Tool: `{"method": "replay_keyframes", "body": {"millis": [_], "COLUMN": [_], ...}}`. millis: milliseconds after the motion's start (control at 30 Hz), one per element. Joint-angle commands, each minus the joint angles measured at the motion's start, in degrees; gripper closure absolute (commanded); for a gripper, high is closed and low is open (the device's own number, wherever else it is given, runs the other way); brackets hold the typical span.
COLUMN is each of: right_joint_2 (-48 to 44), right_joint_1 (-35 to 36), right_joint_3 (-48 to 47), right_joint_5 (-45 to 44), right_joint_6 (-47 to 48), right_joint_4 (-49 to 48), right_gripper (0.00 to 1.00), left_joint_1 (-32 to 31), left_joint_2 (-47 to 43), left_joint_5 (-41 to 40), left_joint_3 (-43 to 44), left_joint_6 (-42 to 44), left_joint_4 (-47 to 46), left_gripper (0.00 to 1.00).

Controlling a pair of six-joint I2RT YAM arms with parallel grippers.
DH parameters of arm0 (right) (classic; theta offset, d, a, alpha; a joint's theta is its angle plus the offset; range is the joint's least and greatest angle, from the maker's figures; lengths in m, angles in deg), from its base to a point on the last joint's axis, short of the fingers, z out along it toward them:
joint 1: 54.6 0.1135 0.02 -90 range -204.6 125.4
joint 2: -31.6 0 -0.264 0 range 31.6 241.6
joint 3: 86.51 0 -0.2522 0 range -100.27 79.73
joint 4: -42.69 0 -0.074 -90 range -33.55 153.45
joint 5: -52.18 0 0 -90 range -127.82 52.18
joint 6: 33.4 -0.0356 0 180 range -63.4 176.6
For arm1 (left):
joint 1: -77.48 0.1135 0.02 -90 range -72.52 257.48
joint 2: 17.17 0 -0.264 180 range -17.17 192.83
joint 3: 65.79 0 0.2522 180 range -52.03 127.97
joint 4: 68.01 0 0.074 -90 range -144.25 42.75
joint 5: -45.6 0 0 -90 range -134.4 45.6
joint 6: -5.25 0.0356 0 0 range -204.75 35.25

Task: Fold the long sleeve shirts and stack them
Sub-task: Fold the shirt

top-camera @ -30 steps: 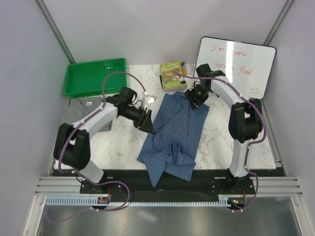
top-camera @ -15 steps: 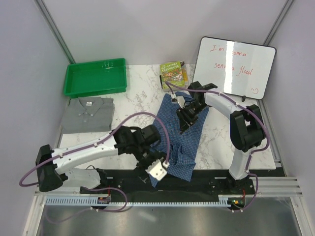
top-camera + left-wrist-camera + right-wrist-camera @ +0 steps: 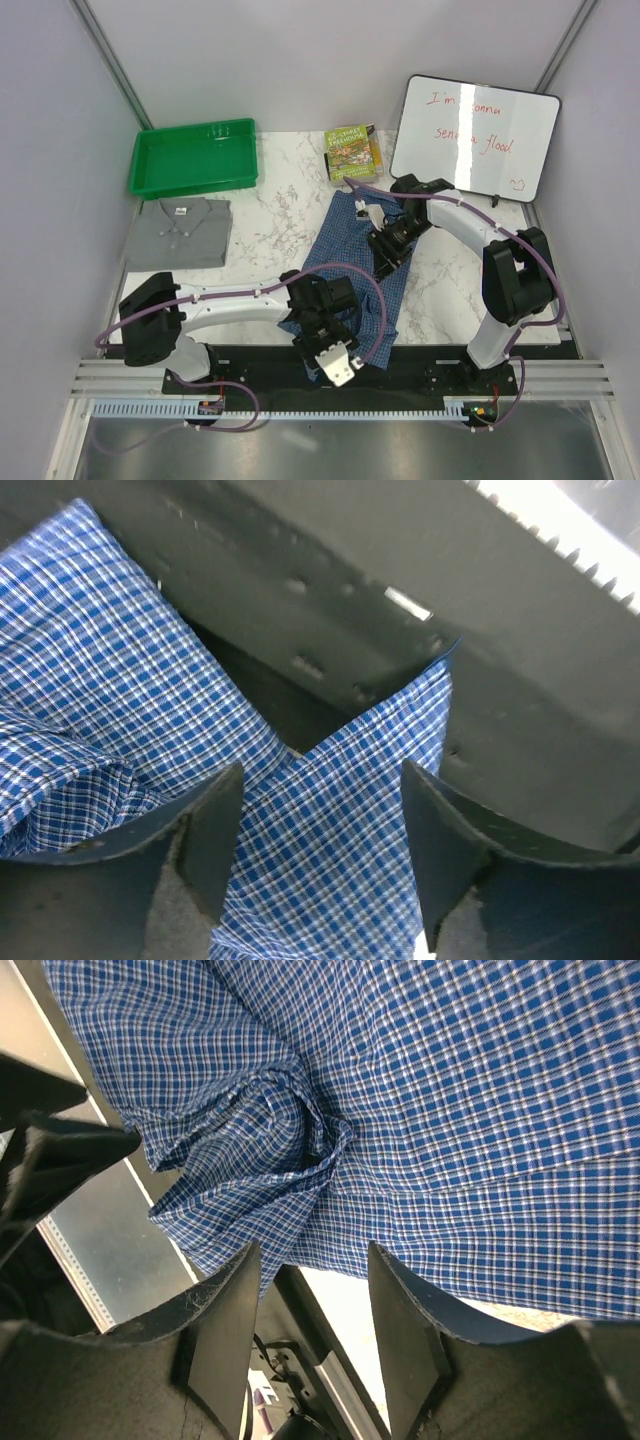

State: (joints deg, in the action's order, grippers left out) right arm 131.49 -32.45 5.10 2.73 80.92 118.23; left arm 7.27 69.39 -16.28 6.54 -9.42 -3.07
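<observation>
The blue checked shirt (image 3: 352, 262) lies unfolded and rumpled in the middle of the table, its lower end hanging over the black front rail. The grey shirt (image 3: 180, 232) lies folded at the left. My left gripper (image 3: 330, 348) is open over the blue shirt's near hem. In the left wrist view the left gripper (image 3: 320, 850) has checked cloth (image 3: 110, 680) under the gap between its fingers, which do not grip it. My right gripper (image 3: 384, 262) hovers open over the shirt's right middle. In the right wrist view the right gripper (image 3: 315, 1340) is empty above a twisted bunch of cloth (image 3: 290, 1140).
A green tray (image 3: 147, 175) stands at the back left. A book (image 3: 350, 152) lies behind the blue shirt's collar end. A whiteboard (image 3: 475, 135) leans at the back right. The black base rail (image 3: 330, 610) runs under the shirt's hanging hem.
My left arm swung from the blue shirt's left edge down to its near hem. My right gripper moved from the collar end toward the shirt's middle. The shirt's hanging hem has stayed about as long.
</observation>
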Motion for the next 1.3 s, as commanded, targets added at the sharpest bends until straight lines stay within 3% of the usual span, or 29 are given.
{"method": "replay_keyframes", "body": {"millis": [0, 100, 133, 233, 433, 600, 733, 867, 967, 1067, 1100, 1267], "right_joint_2": [0.03, 0.03, -0.05, -0.05, -0.32, -3.73, -8.13, -15.14, -18.85, -20.26, -20.36, -18.43], "right_joint_1": [-0.27, -0.97, -1.06, -1.23, -2.11, -2.38, -6.23, -6.42, -6.51, -6.51, -6.51, -8.09], "right_joint_3": [0.45, 0.45, 0.36, 0.28, 0.10, 1.24, 1.86, 4.91, 9.13, 10.20, 10.55, 10.73], "right_joint_5": [1.37, 1.19, 1.11, 0.67, 0.22, 1.98, 5.83, 6.29, 5.33, 3.92, 3.31, 2.95], "right_joint_6": [2.14, 2.23, 2.31, 2.49, 3.19, 2.32, 4.58, 7.59, 6.10, 4.17, 3.81, 3.98], "right_joint_4": [-0.61, -0.43, -0.52, -0.52, 0.27, 1.15, 3.69, 5.47, 2.92, 0.90, 0.54, 0.45], "right_gripper": [0.45, 0.45, 0.45, 0.46, 0.46, 0.46, 0.46, 0.44, 0.41, 0.38, 0.37, 0.37], "left_joint_1": [0.60, 2.45, 3.84, 7.27, 13.52, 14.49, 14.76, 11.43, 9.05, 6.15, 5.36, 2.63], "left_joint_2": [1.06, 0.89, 0.80, 1.15, 1.33, -0.34, -4.19, -4.57, -3.34, -2.11, -1.84, -2.72], "left_joint_5": [-5.09, -6.32, -6.58, -7.11, -6.05, -2.73, 3.95, 8.18, 7.30, 1.44, -0.07, -9.55], "left_joint_3": [0.06, 0.76, 1.28, 3.04, 7.26, 10.68, 9.73, 8.94, 7.09, 4.99, 3.59, -2.48], "left_joint_6": [6.32, 7.55, 7.99, 8.87, 7.47, -0.78, -3.87, -9.74, -13.08, -17.49, -18.19, -20.84], "left_joint_4": [-2.93, -2.40, -1.96, -0.99, -0.47, -0.55, -0.20, -0.20, -3.35, -10.81, -14.14, -25.41], "left_gripper": [0.32, 0.48, 0.61, 0.85, 0.96, 0.93, 0.72, 0.58, 0.53, 0.51, 0.38, 0.36]}}
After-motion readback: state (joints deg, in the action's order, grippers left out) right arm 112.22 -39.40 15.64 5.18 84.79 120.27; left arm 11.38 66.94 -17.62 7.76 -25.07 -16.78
